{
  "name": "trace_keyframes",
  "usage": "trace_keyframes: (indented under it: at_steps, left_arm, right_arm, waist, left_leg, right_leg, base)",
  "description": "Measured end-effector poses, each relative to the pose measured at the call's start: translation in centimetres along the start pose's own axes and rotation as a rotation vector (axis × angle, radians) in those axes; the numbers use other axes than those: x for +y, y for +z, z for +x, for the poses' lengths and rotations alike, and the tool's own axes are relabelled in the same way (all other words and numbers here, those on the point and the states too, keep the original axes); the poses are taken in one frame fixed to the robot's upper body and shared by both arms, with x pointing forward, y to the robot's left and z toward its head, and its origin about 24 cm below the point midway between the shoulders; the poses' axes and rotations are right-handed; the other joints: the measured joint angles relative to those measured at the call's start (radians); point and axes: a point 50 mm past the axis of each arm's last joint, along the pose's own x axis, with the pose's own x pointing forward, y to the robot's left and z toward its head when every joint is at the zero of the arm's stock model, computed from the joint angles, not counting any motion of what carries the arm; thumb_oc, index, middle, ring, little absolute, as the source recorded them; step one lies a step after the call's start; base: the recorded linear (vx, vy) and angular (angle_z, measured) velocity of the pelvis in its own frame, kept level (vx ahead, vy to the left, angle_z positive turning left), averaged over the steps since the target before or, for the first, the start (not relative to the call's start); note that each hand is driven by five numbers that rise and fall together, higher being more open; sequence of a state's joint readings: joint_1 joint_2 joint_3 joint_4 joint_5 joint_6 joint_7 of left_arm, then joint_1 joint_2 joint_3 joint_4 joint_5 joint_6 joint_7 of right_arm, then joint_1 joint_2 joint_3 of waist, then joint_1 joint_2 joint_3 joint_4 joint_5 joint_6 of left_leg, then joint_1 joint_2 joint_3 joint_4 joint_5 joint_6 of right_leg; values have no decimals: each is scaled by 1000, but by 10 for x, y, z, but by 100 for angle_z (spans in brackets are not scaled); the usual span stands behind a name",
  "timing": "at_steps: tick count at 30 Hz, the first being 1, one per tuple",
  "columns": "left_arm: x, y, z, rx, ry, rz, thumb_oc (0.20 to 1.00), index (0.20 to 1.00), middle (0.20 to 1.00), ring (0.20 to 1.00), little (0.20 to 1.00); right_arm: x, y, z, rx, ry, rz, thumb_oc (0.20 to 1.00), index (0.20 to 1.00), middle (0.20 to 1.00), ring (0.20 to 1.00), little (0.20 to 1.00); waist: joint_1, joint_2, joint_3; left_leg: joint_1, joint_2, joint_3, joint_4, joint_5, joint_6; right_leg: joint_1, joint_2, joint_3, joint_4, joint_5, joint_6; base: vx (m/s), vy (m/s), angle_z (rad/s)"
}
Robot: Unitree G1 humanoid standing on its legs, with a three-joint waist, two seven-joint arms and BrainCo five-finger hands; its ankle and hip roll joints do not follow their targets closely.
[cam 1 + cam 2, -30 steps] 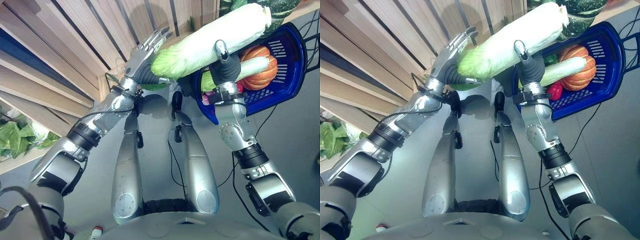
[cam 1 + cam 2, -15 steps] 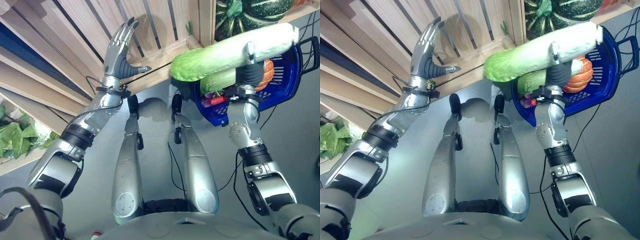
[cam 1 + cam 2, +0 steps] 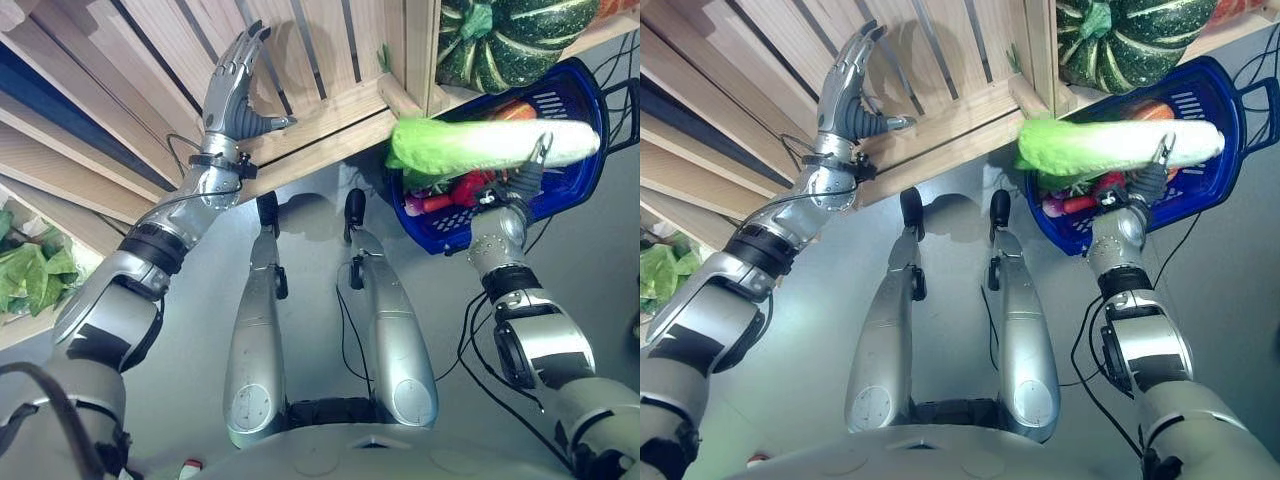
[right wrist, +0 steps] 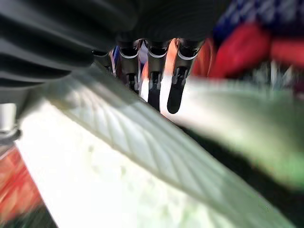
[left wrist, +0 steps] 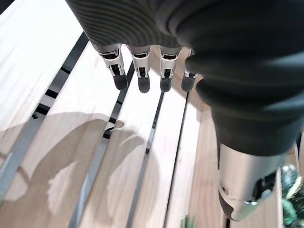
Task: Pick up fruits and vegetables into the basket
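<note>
Long napa cabbage, pale white stalk w/ bright green leafy end [image 3: 490, 145]: lies crosswise over top of blue plastic slotted basket [image 3: 580, 150], leafy end jutting past basket's near rim toward wooden slatted crate [image 3: 330, 95]; right hand [image 3: 527, 172] under/behind cabbage mid-length, fingers curled round it per wrist view [image 4: 156, 90], cabbage surface right against palm. Basket contents: orange pumpkin [image 3: 515, 111] partly hidden behind cabbage; red items [image 3: 455, 195] below it, type unclear. Dark green striped squash [image 3: 510, 40] on shelf above basket. Left hand [image 3: 235, 85] raised apart, well left of cabbage, fingers straight, holding nothing, in front of crate slats.
</note>
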State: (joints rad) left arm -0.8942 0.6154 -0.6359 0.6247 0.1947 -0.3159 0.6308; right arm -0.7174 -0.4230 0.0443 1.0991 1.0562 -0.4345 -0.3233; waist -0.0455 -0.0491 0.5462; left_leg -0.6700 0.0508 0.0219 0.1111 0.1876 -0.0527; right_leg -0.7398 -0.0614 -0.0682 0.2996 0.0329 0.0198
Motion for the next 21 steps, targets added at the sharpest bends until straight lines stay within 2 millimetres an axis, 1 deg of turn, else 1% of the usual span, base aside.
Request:
trace_keyframes:
  at_steps: [2,3,4,7,11,13,16,18,21]
  left_arm:
    - [-1,-1,1,-7,-10,8,1000,1000,1000,1000,1000]
    - [0,-1,1,-8,-9,6,1000,1000,1000,1000,1000]
    - [1,-1,2,-8,-9,4,1000,1000,1000,1000,1000]
    - [3,1,5,-15,-4,4,1000,1000,1000,1000,1000]
    - [4,3,8,-18,3,-7,1000,1000,1000,1000,1000]
    - [4,5,10,-27,1,-6,1000,1000,1000,1000,1000]
    - [5,5,10,-29,3,-5,1000,1000,1000,1000,1000]
    - [4,6,11,-33,0,-5,1000,1000,1000,1000,1000]
    - [7,9,14,-48,5,-1,1000,1000,1000,1000,1000]
  right_arm:
    - [-24,0,5,25,-90,-34,200,200,200,200,200]
    - [-32,1,7,32,-119,-31,200,200,200,200,200]
    - [-38,3,8,38,-140,-21,200,200,200,200,200]
    - [-45,8,12,49,-165,14,200,200,200,200,200]
    - [-42,13,15,55,-164,36,200,200,200,200,200]
    - [-42,16,16,60,-179,47,200,200,200,200,200]
    - [-37,19,19,75,-179,47,200,200,200,200,200]
    - [-32,27,22,58,-170,36,200,200,200,200,200]
    - [-20,41,26,16,-130,-9,200,200,200,200,200]
  waist:
    - [0,0,0]
    - [-1,0,0]
    - [-1,0,0]
    - [-1,1,0]
    - [7,3,1]
    - [20,5,2]
    - [28,6,3]
    - [35,10,5]
    - [39,15,6]
  left_leg:
    - [-2,0,-1,-2,0,-1]
    - [-2,0,-1,-4,0,-1]
    - [-4,1,-1,-4,-1,-1]
    - [-8,1,1,-4,-1,-1]
    - [-25,0,2,-3,1,-2]
    - [-32,0,3,-3,2,-3]
    - [-39,-2,4,-3,4,-3]
    - [-42,-4,6,-3,6,-2]
    - [-64,-7,5,-1,10,-1]
  right_leg:
    - [-2,0,-2,-1,0,0]
    - [-4,0,-2,-2,0,0]
    - [-6,0,-2,-2,-1,1]
    - [-14,1,1,0,-2,2]
    - [-41,-1,4,16,-2,1]
    - [-54,-2,4,23,-2,1]
    - [-67,-6,2,36,-5,-3]
    - [-74,-12,2,42,-6,-3]
    - [-101,-14,0,56,-10,-2]
  base:
    - [10,-47,-1]
    - [12,-40,-1]
    - [11,-35,-1]
    - [8,-18,-3]
    - [6,-10,-2]
    - [13,-24,-4]
    - [23,-40,1]
    - [25,-62,0]
    - [18,-67,2]
